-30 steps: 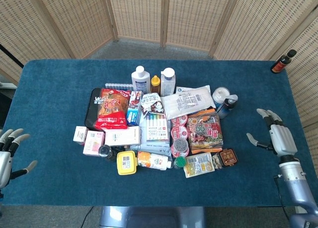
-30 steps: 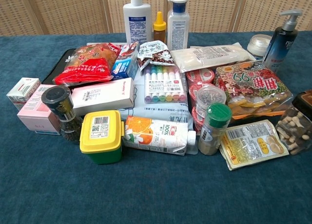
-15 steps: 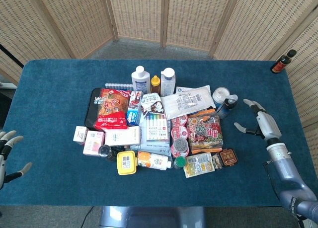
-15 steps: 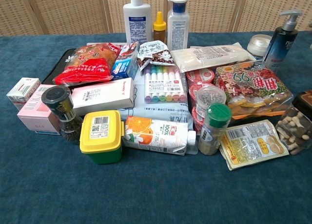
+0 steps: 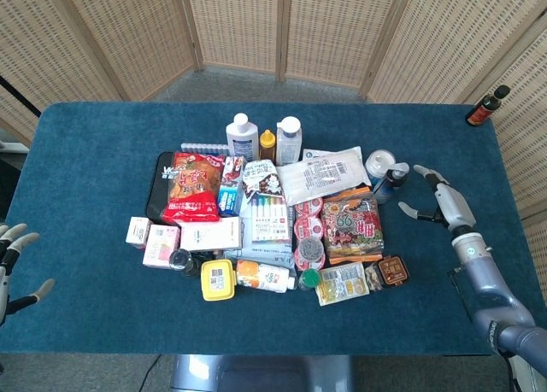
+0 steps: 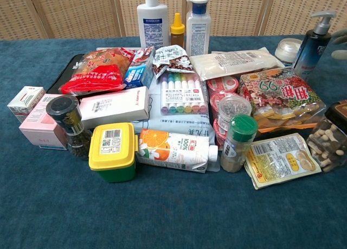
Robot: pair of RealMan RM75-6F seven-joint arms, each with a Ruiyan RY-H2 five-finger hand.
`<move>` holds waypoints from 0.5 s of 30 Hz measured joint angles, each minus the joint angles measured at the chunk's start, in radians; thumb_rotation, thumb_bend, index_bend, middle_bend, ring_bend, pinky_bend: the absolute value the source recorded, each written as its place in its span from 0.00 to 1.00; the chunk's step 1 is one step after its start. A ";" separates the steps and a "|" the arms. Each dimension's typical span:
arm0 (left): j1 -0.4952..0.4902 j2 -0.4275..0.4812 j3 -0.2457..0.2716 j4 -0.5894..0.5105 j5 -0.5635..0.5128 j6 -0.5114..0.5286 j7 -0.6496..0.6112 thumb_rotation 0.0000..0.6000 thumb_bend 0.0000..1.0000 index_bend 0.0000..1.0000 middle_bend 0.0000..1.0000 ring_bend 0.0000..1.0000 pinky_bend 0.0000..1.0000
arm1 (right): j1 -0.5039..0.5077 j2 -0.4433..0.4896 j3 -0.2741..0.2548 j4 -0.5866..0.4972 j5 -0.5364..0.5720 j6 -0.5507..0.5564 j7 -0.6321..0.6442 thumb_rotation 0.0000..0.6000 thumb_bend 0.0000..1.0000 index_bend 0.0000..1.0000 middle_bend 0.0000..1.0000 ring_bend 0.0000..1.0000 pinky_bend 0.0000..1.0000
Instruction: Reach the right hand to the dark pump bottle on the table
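Observation:
The dark pump bottle (image 5: 391, 184) with a pale pump head stands upright at the right side of the pile, and the chest view shows the bottle (image 6: 313, 46) at its far right. My right hand (image 5: 442, 201) hovers just right of it, fingers spread and pointing toward the bottle, holding nothing. A small gap still separates the fingertips (image 5: 408, 208) from the bottle. A pale sliver of that hand (image 6: 341, 38) shows at the chest view's right edge. My left hand (image 5: 10, 264) sits at the table's left edge, fingers apart and empty.
A white jar (image 5: 379, 163) stands right behind the pump bottle, and a colourful bean bag (image 5: 350, 221) lies in front of it. A flat white packet (image 5: 320, 176) lies to its left. A small dark bottle (image 5: 486, 106) stands at the far right corner.
My right hand has moved forward and left across the table, from near the right edge to just beside the pump bottle. The left hand has barely moved.

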 measured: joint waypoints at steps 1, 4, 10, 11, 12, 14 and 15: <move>0.000 0.001 0.000 -0.001 -0.001 0.000 0.001 0.95 0.18 0.23 0.19 0.14 0.00 | 0.005 -0.005 -0.001 0.009 -0.001 -0.007 0.005 0.58 0.27 0.00 0.00 0.00 0.00; 0.003 0.004 0.000 -0.004 -0.005 0.000 0.003 0.95 0.18 0.23 0.19 0.14 0.00 | 0.027 -0.023 -0.004 0.044 -0.006 -0.034 0.028 0.58 0.27 0.00 0.00 0.00 0.00; 0.014 0.006 0.001 -0.011 -0.011 0.008 0.010 0.95 0.18 0.23 0.19 0.14 0.00 | 0.072 -0.063 -0.006 0.119 -0.017 -0.074 0.083 0.58 0.27 0.00 0.00 0.00 0.00; 0.015 0.007 0.001 -0.012 -0.012 0.010 0.012 0.95 0.18 0.23 0.19 0.14 0.00 | 0.081 -0.071 -0.006 0.133 -0.020 -0.081 0.095 0.58 0.27 0.00 0.00 0.00 0.00; 0.017 0.007 0.001 -0.013 -0.013 0.012 0.012 0.95 0.18 0.23 0.19 0.14 0.00 | 0.087 -0.076 -0.006 0.142 -0.022 -0.086 0.102 0.58 0.26 0.00 0.00 0.00 0.00; 0.020 0.007 0.001 -0.014 -0.014 0.015 0.013 0.95 0.18 0.23 0.19 0.14 0.00 | 0.102 -0.086 -0.007 0.162 -0.027 -0.096 0.117 0.58 0.26 0.00 0.00 0.00 0.00; 0.022 0.007 0.001 -0.014 -0.015 0.016 0.013 0.95 0.18 0.23 0.19 0.14 0.00 | 0.108 -0.089 -0.007 0.168 -0.028 -0.098 0.124 0.58 0.26 0.00 0.00 0.00 0.00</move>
